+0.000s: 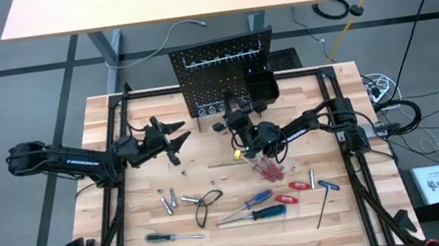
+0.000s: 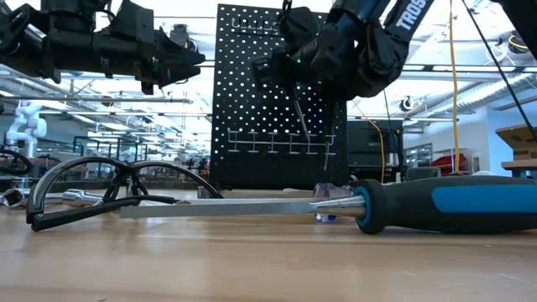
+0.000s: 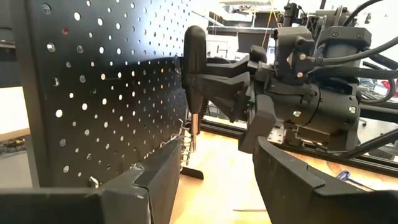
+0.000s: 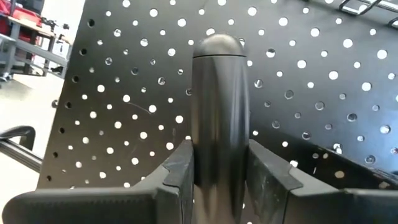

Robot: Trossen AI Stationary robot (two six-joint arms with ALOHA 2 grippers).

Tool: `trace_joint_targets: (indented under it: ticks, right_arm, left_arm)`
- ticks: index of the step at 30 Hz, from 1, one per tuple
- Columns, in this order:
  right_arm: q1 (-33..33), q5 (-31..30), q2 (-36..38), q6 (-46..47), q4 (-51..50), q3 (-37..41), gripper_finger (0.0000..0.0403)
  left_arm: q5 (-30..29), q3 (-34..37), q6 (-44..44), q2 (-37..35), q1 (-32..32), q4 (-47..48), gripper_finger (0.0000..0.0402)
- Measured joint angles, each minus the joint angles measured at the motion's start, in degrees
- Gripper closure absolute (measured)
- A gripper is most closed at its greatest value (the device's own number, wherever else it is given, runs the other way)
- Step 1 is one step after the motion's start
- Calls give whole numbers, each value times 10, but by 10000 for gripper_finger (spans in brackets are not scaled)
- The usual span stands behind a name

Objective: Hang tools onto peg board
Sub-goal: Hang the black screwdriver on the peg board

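Bench's far edge carries the peg board (image 1: 226, 75). Your right hand (image 3: 205, 68) grips a black-handled screwdriver (image 4: 219, 118) upright, shaft down, just before the hooks (image 2: 281, 144). Left hand (image 1: 173, 142) open, farther left.

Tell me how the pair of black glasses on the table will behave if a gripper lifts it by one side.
The pair of black glasses has a fairly stiff frame, so it will probably keep its shape rather than flex and dangle. It looks light for its spread. Lying flat with open curves near the silver bits, it may snag them when dragged.
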State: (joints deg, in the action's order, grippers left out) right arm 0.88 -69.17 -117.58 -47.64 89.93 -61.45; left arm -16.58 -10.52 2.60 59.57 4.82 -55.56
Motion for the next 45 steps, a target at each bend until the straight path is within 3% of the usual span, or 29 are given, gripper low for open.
trace_joint_targets:
  ticks: [28, 31, 37, 45]
  right_arm:
    - [4, -24, 18, -26, 0, 6, 302]
    - [6, -23, 37, 3, 0, 33, 302]
    - [25, 16, 52, 148, 0, 87, 302]
    - [30, 48, 52, 122, 1, 80, 302]
  left_arm:
    - [1, 0, -3, 0, 0, 11, 201]
    - [1, 0, -2, 0, 0, 15, 201]
    - [1, 0, -1, 0, 0, 17, 201]
    - [1, 0, 0, 0, 0, 14, 201]
